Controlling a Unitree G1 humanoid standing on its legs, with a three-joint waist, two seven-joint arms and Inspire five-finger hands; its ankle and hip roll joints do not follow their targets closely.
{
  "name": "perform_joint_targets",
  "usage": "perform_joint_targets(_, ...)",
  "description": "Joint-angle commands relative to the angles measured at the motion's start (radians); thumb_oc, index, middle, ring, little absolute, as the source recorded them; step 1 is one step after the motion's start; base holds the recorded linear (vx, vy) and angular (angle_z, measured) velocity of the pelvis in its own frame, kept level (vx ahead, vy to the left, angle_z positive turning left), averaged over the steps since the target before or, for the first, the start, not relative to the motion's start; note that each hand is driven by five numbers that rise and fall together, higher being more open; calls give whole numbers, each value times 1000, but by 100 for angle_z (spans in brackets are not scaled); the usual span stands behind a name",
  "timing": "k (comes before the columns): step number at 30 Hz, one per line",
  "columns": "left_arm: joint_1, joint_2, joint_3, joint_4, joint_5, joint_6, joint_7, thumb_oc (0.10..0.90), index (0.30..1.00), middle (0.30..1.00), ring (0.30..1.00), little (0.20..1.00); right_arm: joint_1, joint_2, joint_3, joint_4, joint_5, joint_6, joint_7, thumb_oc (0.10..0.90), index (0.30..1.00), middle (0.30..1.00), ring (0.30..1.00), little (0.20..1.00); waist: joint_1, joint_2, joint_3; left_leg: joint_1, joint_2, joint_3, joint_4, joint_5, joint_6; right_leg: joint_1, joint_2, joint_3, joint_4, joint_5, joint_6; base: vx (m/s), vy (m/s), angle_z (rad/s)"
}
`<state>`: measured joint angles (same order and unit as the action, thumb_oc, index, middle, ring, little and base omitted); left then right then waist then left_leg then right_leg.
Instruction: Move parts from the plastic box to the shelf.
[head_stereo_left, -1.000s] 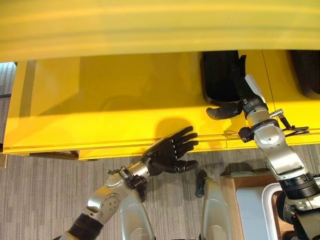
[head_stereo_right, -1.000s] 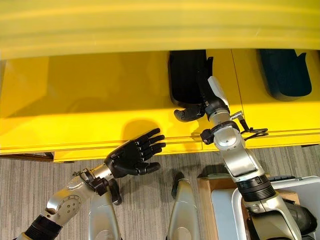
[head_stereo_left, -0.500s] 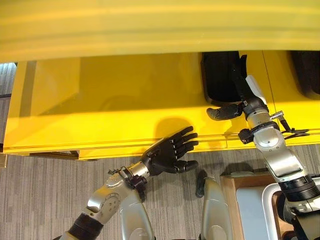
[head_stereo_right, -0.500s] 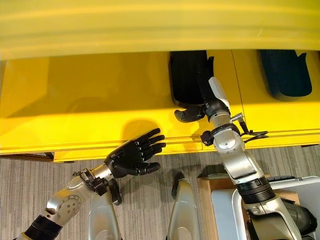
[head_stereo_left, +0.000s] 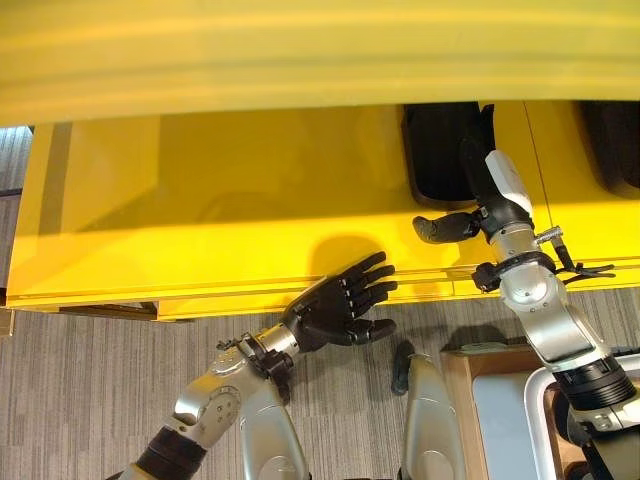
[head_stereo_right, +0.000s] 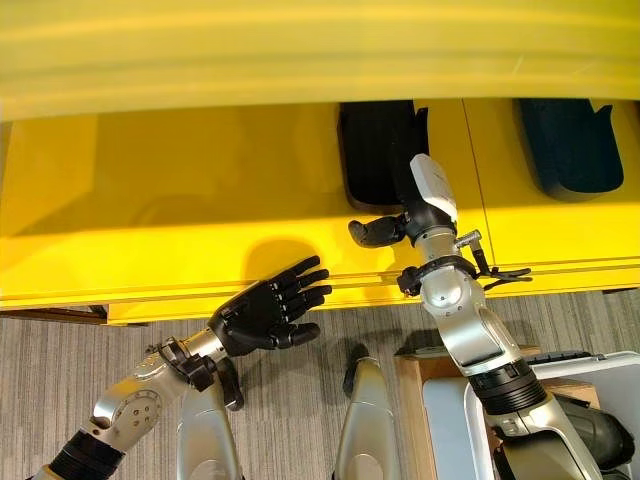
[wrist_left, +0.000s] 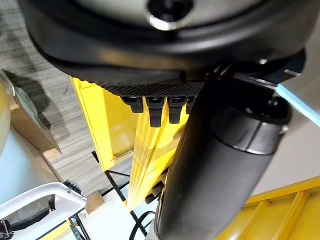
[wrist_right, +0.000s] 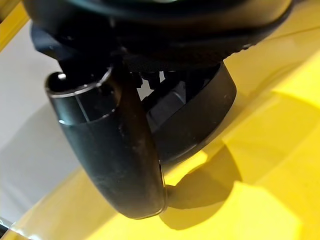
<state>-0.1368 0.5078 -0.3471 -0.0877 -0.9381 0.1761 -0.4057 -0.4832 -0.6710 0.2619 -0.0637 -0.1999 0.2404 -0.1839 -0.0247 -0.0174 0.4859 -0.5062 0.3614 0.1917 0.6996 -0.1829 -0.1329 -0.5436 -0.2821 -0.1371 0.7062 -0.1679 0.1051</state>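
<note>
– Part (head_stereo_left: 438, 150) in question: where does it lie from the right hand (head_stereo_left: 498, 200)?

– Start at the hand. Its fingers (head_stereo_left: 472, 165) are stretched straight toward twelve o'clock and its thumb (head_stereo_left: 440, 228) is splayed to nine, so it is spread, not clamped. The black part lies flat on the yellow shelf (head_stereo_left: 200, 200) at eleven o'clock from the palm. The fingers run along its right edge, and the thumb sits just below its near end.

– And its long axis?

– Twelve to six, parallel to the fingers. I judge that pulling the hand back toward six would clear it without dragging it.

– Anything further out?

– A second black part (head_stereo_right: 570, 145) rests on the shelf at two o'clock, well apart. The plastic box (head_stereo_right: 610, 360) is at five o'clock. The left hand (head_stereo_left: 335, 308) hovers at eight o'clock over the shelf's front edge, spread and holding nothing, so the right hand is nearer.
</note>
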Motion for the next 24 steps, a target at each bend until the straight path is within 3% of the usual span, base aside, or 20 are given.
perform_joint_targets(1, -22, -6, 57, -102, -72, -57, -54, 900, 1000, 1000, 1000, 1000, -12, -55, -17, 49, -119, -2, -54, 900, 1000, 1000, 1000, 1000, -6, 17, -32, 68, -32, 66, -67, -42, 48, 49, -5, -29, 176, -182, -9, 0, 0, 0)
perform_joint_targets(16, -20, 2, 50, -108, -77, -58, -55, 900, 1000, 1000, 1000, 1000, -21, -53, -9, 21, -127, -28, -80, 900, 1000, 1000, 1000, 1000, -7, 20, -36, 59, -30, 62, -45, -57, 48, 42, -11, -27, 199, -195, -8, 0, 0, 0)
perform_joint_targets(24, -13, -8, 57, -104, -71, -73, -17, 900, 1000, 1000, 1000, 1000, -10, -36, -29, -20, -149, -79, -204, 900, 1000, 1000, 1000, 1000, -10, 23, -36, 60, -26, 61, -43, -58, 47, 41, -10, -27, 203, -199, -6, 0, 0, 0)
